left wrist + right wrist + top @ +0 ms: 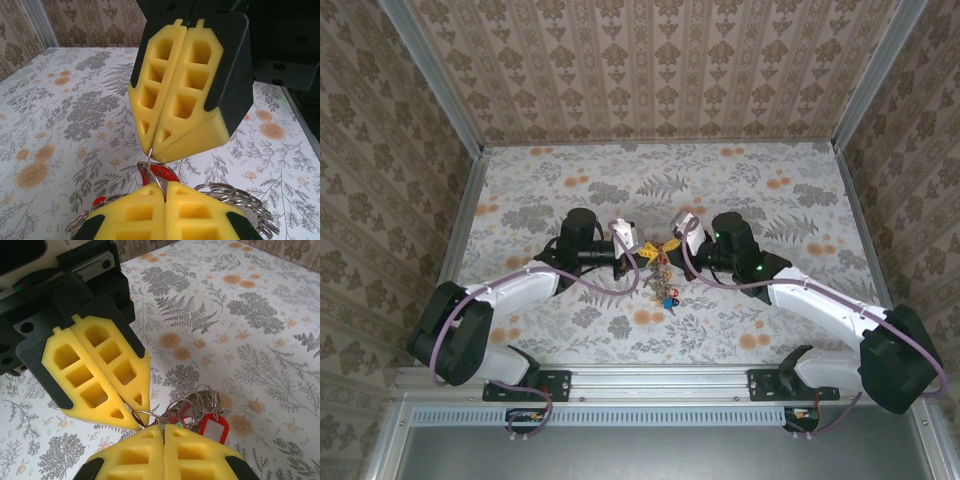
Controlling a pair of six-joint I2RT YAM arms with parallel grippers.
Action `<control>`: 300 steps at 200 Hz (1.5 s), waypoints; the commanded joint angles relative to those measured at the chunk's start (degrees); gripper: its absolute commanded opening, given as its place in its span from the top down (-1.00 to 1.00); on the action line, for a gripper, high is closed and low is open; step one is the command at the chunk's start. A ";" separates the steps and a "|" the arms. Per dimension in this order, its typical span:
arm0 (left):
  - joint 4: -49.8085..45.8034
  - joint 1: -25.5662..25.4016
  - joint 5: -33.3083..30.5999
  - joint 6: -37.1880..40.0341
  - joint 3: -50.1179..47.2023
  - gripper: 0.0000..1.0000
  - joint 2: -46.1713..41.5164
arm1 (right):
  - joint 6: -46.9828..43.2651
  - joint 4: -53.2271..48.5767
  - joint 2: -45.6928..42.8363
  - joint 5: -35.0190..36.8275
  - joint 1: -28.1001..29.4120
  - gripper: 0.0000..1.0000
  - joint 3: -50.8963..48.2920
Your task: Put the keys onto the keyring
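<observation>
Both grippers meet above the middle of the table, each shut on the same thin metal keyring. My left gripper pinches the wire from below in its wrist view, and the right gripper's yellow fingers hold it from above. In the right wrist view my right gripper clamps the keyring opposite the left gripper's fingers. Under the ring hang the keys, a bunch of split rings with a red tag. From above, the left gripper and the right gripper nearly touch.
The table has a floral cloth, and patterned walls close it in at the back and both sides. A metal rail runs along the near edge by the arm bases.
</observation>
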 commanded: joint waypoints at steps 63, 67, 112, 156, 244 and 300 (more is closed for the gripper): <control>14.64 -2.25 -0.44 -2.13 -4.66 1.00 3.63 | 5.57 -8.10 6.79 -0.98 -3.06 1.00 6.43; 15.28 -2.26 -0.71 -2.31 -4.96 1.00 3.83 | 5.66 -7.93 6.99 -1.15 -3.06 1.00 6.43; 22.61 -2.26 -2.16 -5.20 -7.83 1.00 6.23 | 6.43 -8.23 8.78 -0.98 -3.48 1.00 7.09; 24.72 -2.35 -3.40 -6.36 -9.81 1.00 6.04 | 6.99 -7.68 8.78 -1.59 -4.46 1.00 7.09; 25.51 -2.35 -4.21 -7.06 -10.79 1.00 5.21 | 5.66 -8.79 10.81 -5.58 -4.99 1.00 6.99; 25.34 -2.30 -4.83 -7.59 -10.45 1.00 5.11 | 0.27 -5.72 1.77 -10.66 -4.95 1.00 0.56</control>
